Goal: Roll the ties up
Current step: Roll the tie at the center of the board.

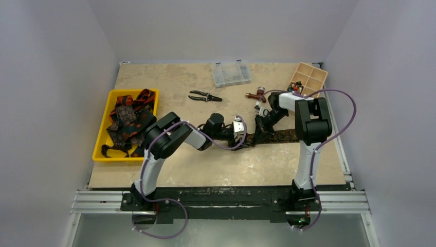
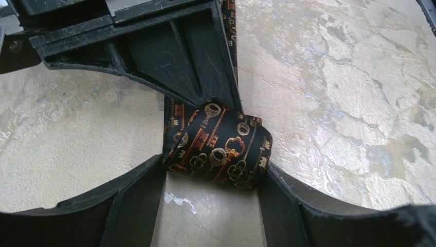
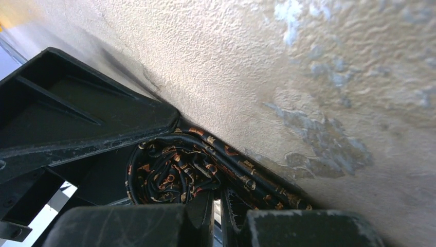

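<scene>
One tie lies stretched toward the worktop's right edge, midway between its near and far edges, its rolled end between the left gripper's open fingers, while the right gripper, fingers nearly together, crowds that roll, grip on cloth unclear.

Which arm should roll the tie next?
Probably left. The left gripper is open around the rolled end of the tie, a finger at each side; the right gripper seems to touch it from one side only.
</scene>
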Tool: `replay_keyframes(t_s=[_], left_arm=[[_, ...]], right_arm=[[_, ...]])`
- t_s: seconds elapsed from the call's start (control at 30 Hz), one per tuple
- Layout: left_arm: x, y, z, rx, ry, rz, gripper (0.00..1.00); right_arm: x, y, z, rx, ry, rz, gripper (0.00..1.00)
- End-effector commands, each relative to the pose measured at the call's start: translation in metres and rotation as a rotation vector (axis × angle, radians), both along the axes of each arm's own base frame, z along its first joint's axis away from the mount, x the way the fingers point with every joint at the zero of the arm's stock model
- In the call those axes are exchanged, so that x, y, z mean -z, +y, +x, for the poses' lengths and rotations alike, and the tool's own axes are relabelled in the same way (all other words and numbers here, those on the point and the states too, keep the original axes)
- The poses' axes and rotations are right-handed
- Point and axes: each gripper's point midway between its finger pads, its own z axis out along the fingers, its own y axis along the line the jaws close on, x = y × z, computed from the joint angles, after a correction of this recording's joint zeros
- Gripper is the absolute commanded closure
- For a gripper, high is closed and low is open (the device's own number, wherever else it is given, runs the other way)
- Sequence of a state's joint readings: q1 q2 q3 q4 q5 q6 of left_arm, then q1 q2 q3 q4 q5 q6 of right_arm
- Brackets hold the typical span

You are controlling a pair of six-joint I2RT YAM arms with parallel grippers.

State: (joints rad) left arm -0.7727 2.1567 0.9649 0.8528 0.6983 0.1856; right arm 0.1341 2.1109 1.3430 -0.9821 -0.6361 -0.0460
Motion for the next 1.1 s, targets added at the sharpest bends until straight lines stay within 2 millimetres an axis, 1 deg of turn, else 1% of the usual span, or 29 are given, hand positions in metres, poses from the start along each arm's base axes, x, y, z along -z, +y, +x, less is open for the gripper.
replay_keyframes(t_s=[0.0,0.07,0.17,0.27,0.37,0.5,0.63,0.73,0.83,0.9,0.97,1.03,1.07], left_arm=[[0.019,0.015,-0.019,0.018,0.016,0.106,0.35],[0.01,0.021,-0.021,0.011,-0.011,0.114,0.34],[0.003,0.03,-0.026,0.018,-0.034,0.142,0.32],[-0.005,0.028,-0.023,0.006,-0.046,0.155,0.31],[-0.015,0.019,-0.017,-0.001,-0.077,0.156,0.31],[-0.022,0.006,-0.017,0.013,-0.097,0.164,0.31],[-0.023,-0.002,-0.018,0.027,-0.11,0.169,0.31],[-0.021,-0.008,-0.023,0.05,-0.12,0.177,0.32],[-0.017,-0.011,-0.023,0.06,-0.12,0.197,0.39],[-0.013,-0.009,-0.024,0.059,-0.109,0.217,0.51],[-0.003,-0.003,-0.026,0.051,-0.085,0.256,0.62],[0.007,0.005,-0.027,0.034,-0.05,0.29,0.75],[0.013,0.011,-0.027,0.023,-0.019,0.306,0.79]], right_arm=[[0.054,-0.036,0.023,-0.126,-0.129,-0.218,1.0],[0.055,-0.034,0.015,-0.168,-0.117,-0.208,1.0],[0.054,-0.029,0.006,-0.222,-0.1,-0.187,1.0],[0.054,-0.024,0.002,-0.253,-0.095,-0.173,1.0],[0.054,-0.018,0.0,-0.261,-0.087,-0.161,1.0],[0.052,-0.011,-0.001,-0.268,-0.083,-0.148,1.0],[0.052,-0.007,-0.002,-0.273,-0.08,-0.142,1.0],[0.052,-0.005,-0.003,-0.274,-0.077,-0.137,1.0],[0.051,-0.003,-0.003,-0.272,-0.075,-0.129,1.0],[0.05,-0.002,-0.003,-0.271,-0.074,-0.121,1.0],[0.047,0.001,-0.002,-0.271,-0.079,-0.107,1.0],[0.039,0.007,-0.001,-0.267,-0.087,-0.064,1.0],[0.034,0.01,-0.001,-0.261,-0.093,-0.039,1.0]])
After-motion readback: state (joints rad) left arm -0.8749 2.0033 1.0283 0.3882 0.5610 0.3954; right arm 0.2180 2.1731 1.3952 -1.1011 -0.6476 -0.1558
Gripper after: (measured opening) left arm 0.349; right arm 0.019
